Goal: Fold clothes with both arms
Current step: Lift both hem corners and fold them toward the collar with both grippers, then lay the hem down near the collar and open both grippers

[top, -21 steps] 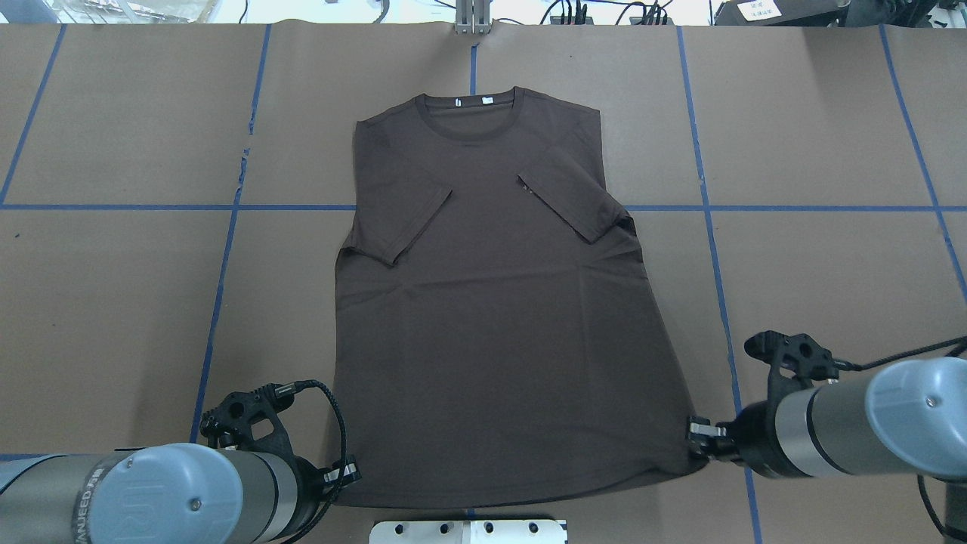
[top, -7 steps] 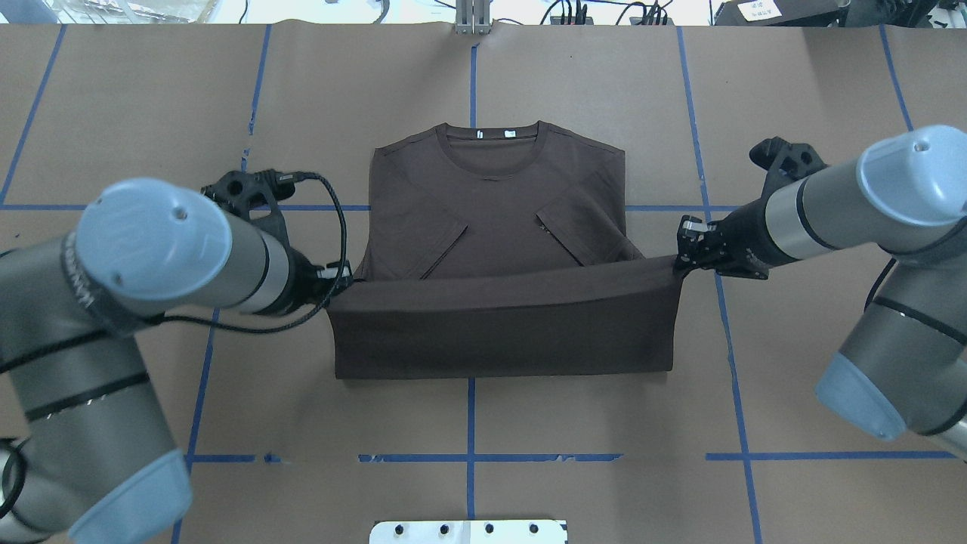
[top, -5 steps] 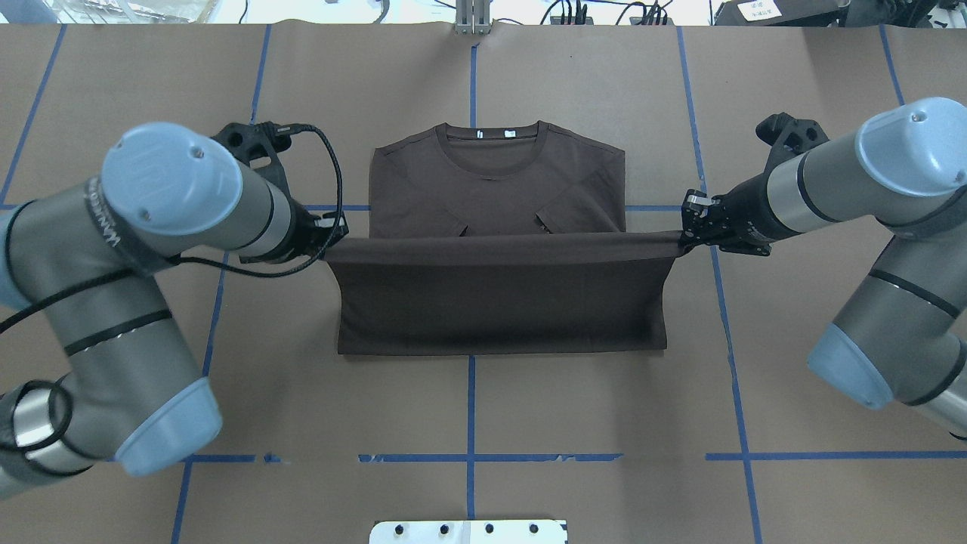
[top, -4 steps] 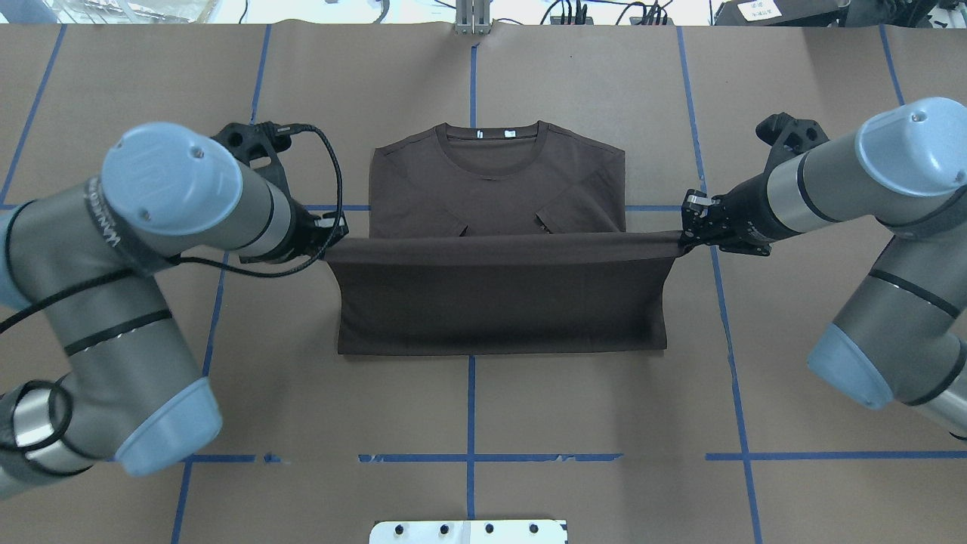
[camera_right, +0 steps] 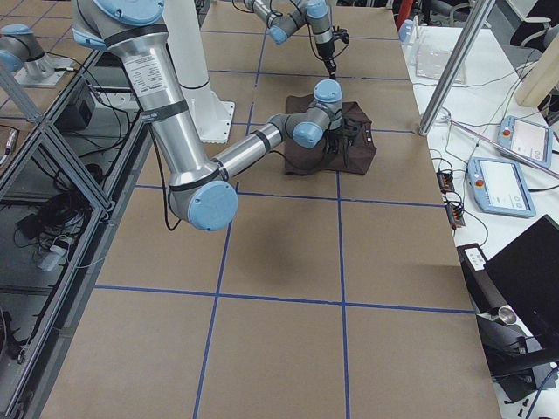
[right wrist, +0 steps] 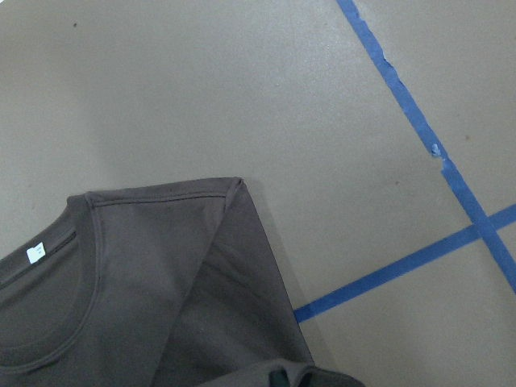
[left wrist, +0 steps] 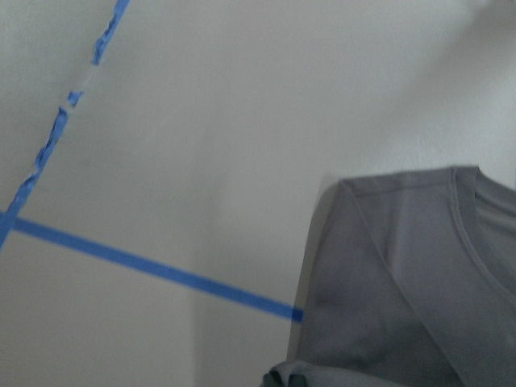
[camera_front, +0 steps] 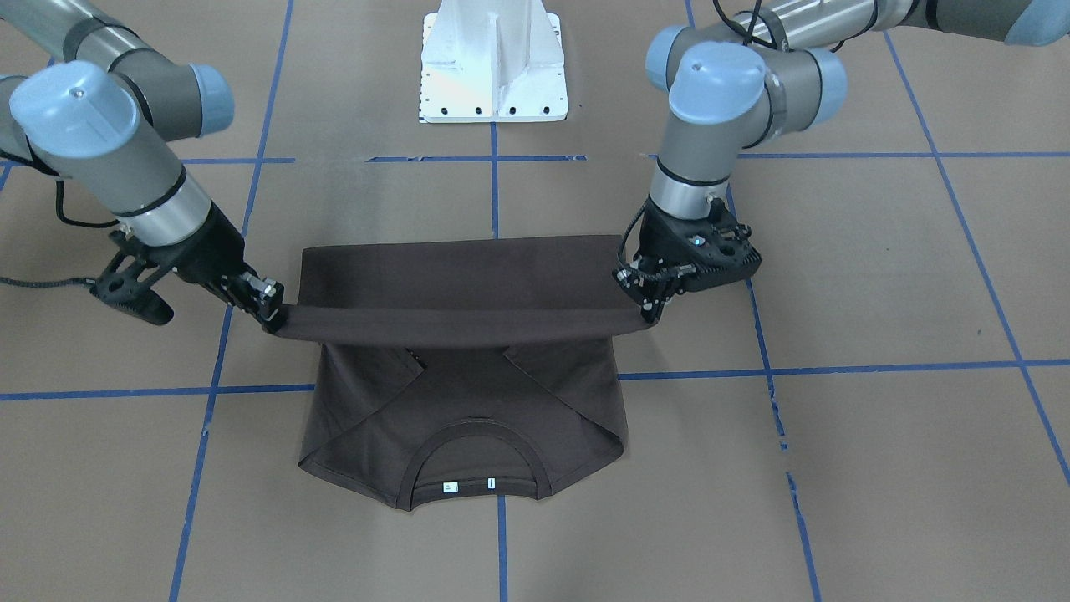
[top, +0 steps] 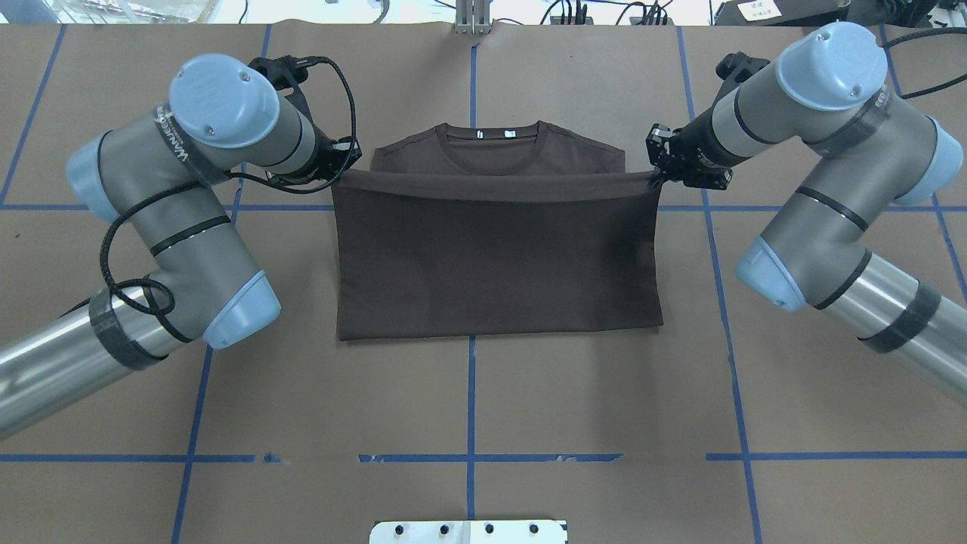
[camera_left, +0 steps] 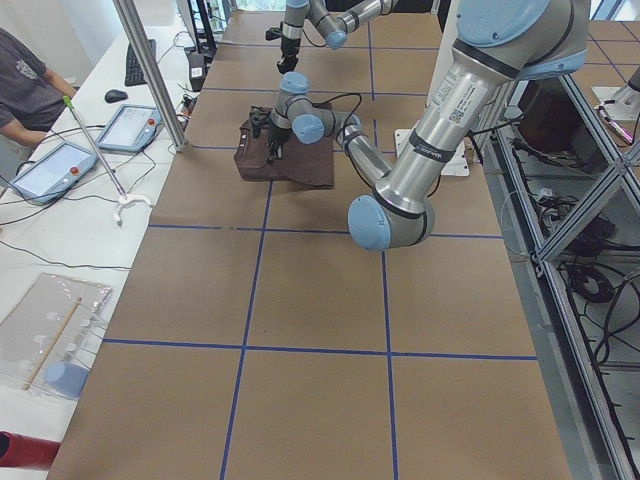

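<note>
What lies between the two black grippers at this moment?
Only the hem of the dark brown short-sleeved T-shirt, stretched straight from the left gripper to the right gripper; the overhead view shows it best.

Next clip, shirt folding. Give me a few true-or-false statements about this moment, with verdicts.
1. The left hand and the right hand are each shut on a hem corner of the T-shirt. True.
2. The raised hem covers the collar. False: the collar lies exposed beyond the hem.
3. White labels show inside the collar. True.
4. The table is bare white. False: it is brown, crossed by blue tape lines.
</note>
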